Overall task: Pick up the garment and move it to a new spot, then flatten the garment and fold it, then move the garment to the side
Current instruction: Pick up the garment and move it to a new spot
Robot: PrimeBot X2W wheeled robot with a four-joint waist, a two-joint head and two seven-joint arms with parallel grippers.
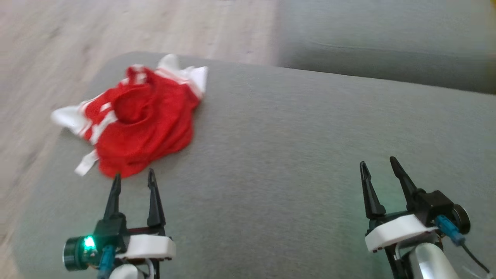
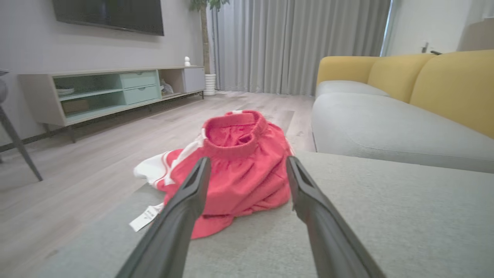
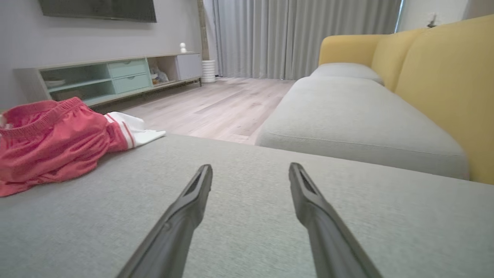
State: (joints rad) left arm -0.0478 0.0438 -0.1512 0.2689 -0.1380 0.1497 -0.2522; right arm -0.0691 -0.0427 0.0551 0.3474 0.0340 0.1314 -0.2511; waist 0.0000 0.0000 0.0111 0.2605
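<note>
Head view, living room: a crumpled red garment point(image 1: 143, 124) with white trim lies at the far left corner of a grey seat cushion point(image 1: 290, 155), a white edge reaching the cushion's left rim above the pale wood floor point(image 1: 116, 27). The robot's left gripper point(image 1: 134, 174) hangs at the garment's near hem with its 2 dark fingers point(image 1: 155, 201) spread apart and nothing between them; whether the tips touch the cloth cannot be told. The right gripper point(image 1: 378, 162), likewise spread and empty, sits well apart to the right over bare cushion. Seen from the left wrist, the garment's elastic waistband point(image 2: 231, 148) stands up and gapes open, and a white label point(image 2: 146, 217) trails from its left side onto the cushion. Another grey seat point(image 2: 386, 127) with yellow backrests point(image 2: 451, 85) runs along the far right. A low cabinet point(image 2: 115, 90) with green drawers stands against the far left wall under a dark screen point(image 2: 112, 15), and grey curtains point(image 2: 293, 46) close the far end.
</note>
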